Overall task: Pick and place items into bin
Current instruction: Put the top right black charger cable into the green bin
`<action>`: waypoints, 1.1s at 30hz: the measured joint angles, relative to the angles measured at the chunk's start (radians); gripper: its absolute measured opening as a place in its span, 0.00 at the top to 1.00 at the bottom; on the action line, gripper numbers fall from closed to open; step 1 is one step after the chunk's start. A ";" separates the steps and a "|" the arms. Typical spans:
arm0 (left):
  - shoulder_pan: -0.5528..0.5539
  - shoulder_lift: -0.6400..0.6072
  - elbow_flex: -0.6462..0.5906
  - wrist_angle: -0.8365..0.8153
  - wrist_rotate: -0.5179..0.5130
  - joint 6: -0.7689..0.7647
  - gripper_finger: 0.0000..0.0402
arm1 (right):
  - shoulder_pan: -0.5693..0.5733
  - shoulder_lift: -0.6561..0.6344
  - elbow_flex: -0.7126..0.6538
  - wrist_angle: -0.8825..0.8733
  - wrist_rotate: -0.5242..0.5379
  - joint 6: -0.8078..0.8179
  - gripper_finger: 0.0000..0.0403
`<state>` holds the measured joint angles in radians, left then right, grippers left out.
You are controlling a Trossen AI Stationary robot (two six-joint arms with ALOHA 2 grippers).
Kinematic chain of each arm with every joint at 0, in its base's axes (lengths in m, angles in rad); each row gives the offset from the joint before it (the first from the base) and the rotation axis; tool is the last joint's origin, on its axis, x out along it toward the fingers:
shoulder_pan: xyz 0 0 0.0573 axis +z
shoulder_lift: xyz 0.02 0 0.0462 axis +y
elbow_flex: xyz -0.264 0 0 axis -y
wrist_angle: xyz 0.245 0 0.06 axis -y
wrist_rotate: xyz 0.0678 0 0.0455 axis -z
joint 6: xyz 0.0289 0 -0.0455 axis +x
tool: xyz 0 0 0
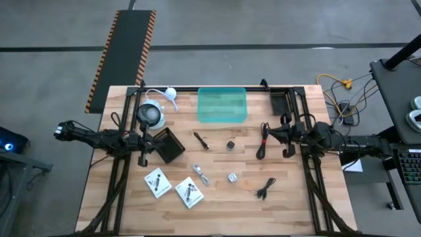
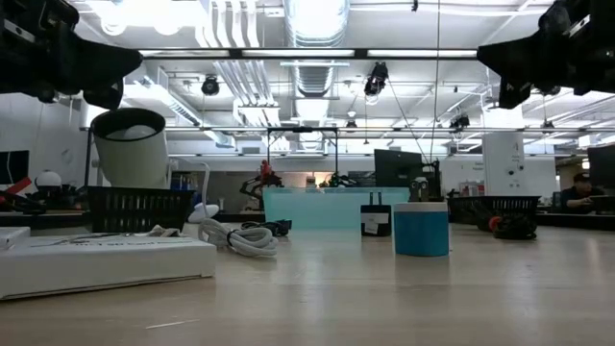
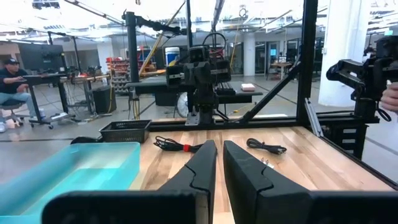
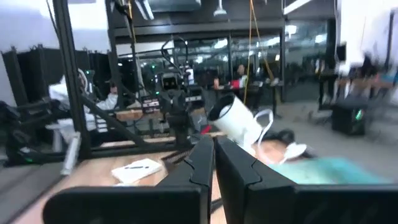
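You have open wooden desk [image 1: 217,210] near you; the translucent teal rectangular bin [image 1: 222,105] at the far edge holds nothing visible; both tools [image 1: 143,160] [image 1: 287,151] are pressed together.

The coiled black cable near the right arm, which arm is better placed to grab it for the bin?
Probably the right: its gripper hangs beside that cable, while the left gripper waits across the table.

Two matte black jointed arms, dark tapered jaws, possibly ribbed inner faces

Print on the white packets [image 1: 158,182] is too small to read.
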<state>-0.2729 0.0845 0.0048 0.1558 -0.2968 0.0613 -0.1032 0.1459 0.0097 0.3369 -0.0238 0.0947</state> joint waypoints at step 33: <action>0.000 0.206 0.031 0.384 -0.102 0.001 0.50 | 0.000 0.604 0.461 -0.202 0.137 -0.382 0.63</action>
<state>-0.2726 0.2910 0.0360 0.5399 -0.3992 0.0627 -0.1032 0.7498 0.4708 0.1351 0.1131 -0.2871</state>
